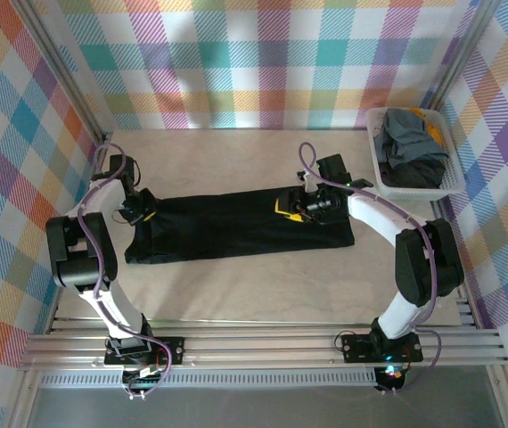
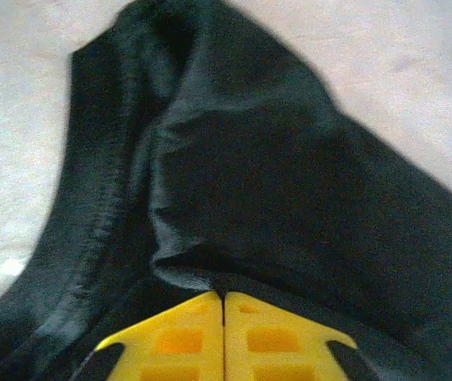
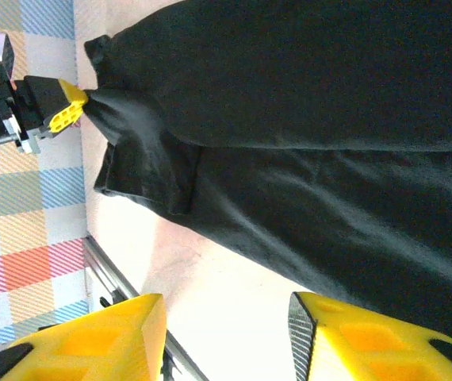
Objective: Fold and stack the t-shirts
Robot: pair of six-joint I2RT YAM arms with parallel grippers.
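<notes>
A large black t-shirt (image 1: pixel 236 227) lies folded into a long band across the middle of the table. My left gripper (image 1: pixel 138 211) is at its left end, shut on a pinch of the black cloth (image 2: pixel 289 182) at the fingertips (image 2: pixel 224 295). The right wrist view shows that same gripper (image 3: pixel 74 107) holding a raised corner of the shirt (image 3: pixel 329 119). My right gripper (image 1: pixel 285 209) hovers over the shirt's right half, open (image 3: pixel 226 305), with bare table between its fingers. More t-shirts, a grey-blue one (image 1: pixel 404 134), a dark one (image 1: pixel 419 171) and a bit of yellow-orange (image 1: pixel 433 134), sit heaped in the basket.
The white slatted basket (image 1: pixel 375 165) stands at the back right, close to my right arm. Checked cloth walls close in the table on three sides. Aluminium rails (image 1: pixel 263 343) run along the near edge.
</notes>
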